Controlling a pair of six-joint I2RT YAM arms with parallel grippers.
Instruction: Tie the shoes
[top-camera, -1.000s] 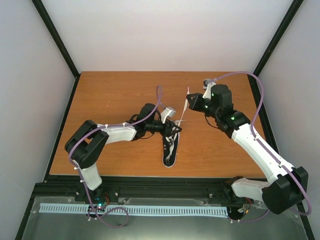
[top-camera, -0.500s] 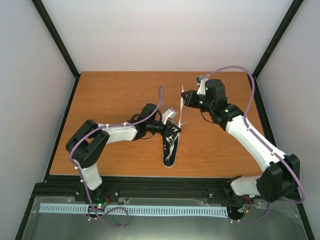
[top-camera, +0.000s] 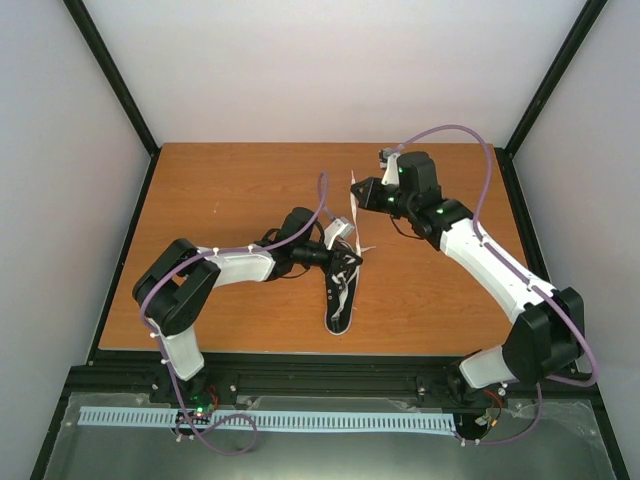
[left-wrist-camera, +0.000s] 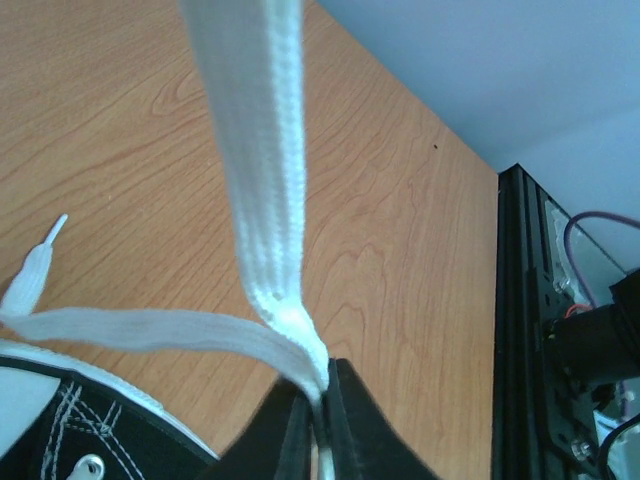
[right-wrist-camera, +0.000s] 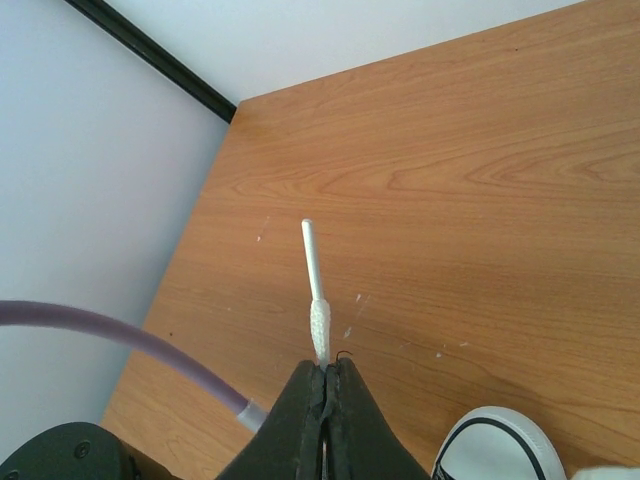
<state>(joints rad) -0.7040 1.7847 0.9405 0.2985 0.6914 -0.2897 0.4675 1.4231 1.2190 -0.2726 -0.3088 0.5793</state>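
Observation:
The black sneaker (top-camera: 339, 296) with white laces lies mid-table, its white toe cap towards the far edge. My left gripper (top-camera: 351, 261) is at the shoe's lacing and is shut on a white lace (left-wrist-camera: 262, 170), which folds at the fingertips (left-wrist-camera: 322, 385) and runs steeply up out of the left wrist view. A second lace end (left-wrist-camera: 38, 268) lies flat on the wood beside the shoe (left-wrist-camera: 60, 432). My right gripper (top-camera: 353, 188) is beyond the shoe, raised, and is shut on a lace just behind its aglet (right-wrist-camera: 312, 258). The toe cap (right-wrist-camera: 497, 445) shows in the right wrist view.
The wooden table (top-camera: 230, 190) has black frame rails (top-camera: 120, 80) along its left and right sides and white walls around it. A purple cable (top-camera: 460, 135) loops over the right arm. The table's near edge rail (left-wrist-camera: 520, 330) shows in the left wrist view.
My right gripper has moved left with the lace end. The left arm and the shoe have stayed put.

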